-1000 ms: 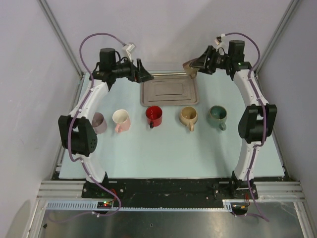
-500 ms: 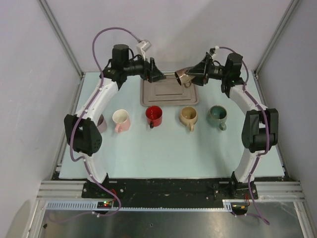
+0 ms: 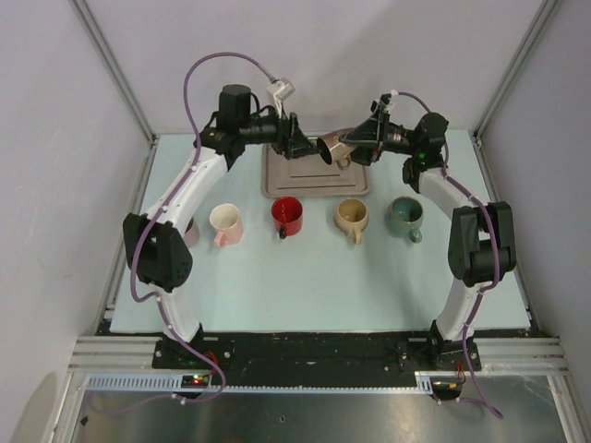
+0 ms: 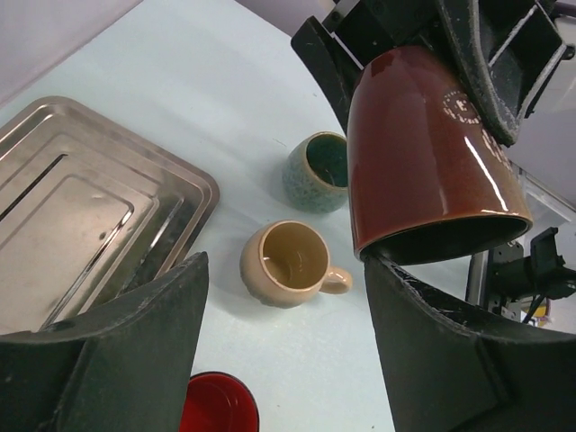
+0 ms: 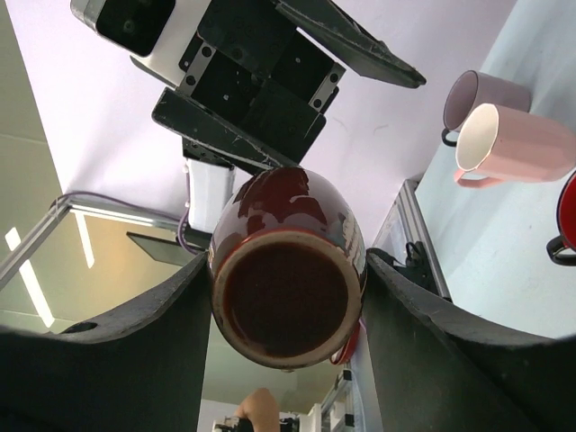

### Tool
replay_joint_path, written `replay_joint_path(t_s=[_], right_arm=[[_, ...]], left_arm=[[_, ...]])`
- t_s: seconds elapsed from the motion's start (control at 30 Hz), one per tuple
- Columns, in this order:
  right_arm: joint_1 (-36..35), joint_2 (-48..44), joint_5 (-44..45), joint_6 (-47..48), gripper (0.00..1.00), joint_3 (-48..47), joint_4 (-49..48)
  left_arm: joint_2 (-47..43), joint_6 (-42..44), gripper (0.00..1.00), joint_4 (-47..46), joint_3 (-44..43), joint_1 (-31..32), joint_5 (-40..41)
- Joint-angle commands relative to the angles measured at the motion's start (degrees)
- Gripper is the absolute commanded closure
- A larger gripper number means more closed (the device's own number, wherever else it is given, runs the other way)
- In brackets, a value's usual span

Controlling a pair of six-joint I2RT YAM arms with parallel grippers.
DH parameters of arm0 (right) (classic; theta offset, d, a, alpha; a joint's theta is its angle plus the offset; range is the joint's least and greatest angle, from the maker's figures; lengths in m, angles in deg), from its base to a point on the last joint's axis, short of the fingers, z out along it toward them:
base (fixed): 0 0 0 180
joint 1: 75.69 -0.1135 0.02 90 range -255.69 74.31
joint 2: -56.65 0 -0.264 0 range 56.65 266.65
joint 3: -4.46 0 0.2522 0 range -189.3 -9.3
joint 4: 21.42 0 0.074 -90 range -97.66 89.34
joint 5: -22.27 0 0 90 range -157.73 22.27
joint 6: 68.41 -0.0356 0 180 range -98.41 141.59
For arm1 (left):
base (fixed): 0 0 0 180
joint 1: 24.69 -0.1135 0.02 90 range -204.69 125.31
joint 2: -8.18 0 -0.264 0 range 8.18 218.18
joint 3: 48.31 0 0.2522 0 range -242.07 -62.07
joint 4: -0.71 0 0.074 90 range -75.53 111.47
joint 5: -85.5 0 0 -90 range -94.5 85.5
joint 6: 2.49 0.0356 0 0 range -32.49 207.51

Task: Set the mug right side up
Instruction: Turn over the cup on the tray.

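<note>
Five mugs [image 3: 287,215], tray [image 3: 305,177] under brown mug [image 3: 333,148] tight in right jaws; left jaws apart.

**Q:** What is standing in front of the tray [image 3: 316,173]?
**A:** Five mugs are sitting in one row. The middle pair [image 3: 287,216] is standing directly before it. The left pair [image 3: 225,221] is sitting off its front-left corner, and the end mug [image 3: 404,212] off its front-right corner.
**Q:** And above it?
**A:** The raised mug [image 3: 334,148] is hanging over its rear edge.
</note>
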Motion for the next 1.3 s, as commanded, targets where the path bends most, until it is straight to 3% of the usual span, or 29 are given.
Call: replay_joint_path(t_s=[0.0, 0.3, 0.63, 0.8, 0.97, 1.2, 1.27], right_arm=[[-1.05, -3.5, -0.06, -1.99, 0.72, 0.38, -5.52], [-3.69, -2.81, 1.1, -1.42, 0.72, 2.03, -5.6], [-4.17, -0.45, 3.26, -5.1, 0.72, 1.73, -10.92], [-4.08, 1.3, 3.95, -6.23, 0.72, 1.68, -12.3], [-3.91, 2.38, 3.77, -6.0, 0.7, 1.44, -12.51], [-1.92, 3.24, 2.91, -2.79, 0.59, 1.04, -9.1], [-1.49, 3.1, 2.78, -2.15, 0.51, 1.06, -8.47]], left_arm=[[-2.93, 1.68, 0.26, -0.95, 0.16, 1.19, -1.93], [-2.79, 0.74, 0.34, -1.24, -0.37, 1.67, -2.7], [-3.57, -0.7, 0.66, -1.45, 0.68, 2.57, -5.26], [-4.07, -1.41, 0.77, -1.8, 1.52, 3.06, -6.12], [-4.14, -3.03, 0.98, -2.21, 1.59, 3.44, -7.01], [-4.68, -5.64, 1.0, -3.33, 3.16, 3.61, -6.38], [-4.76, -6.66, 1.0, -3.98, 3.96, 3.59, -5.7]])
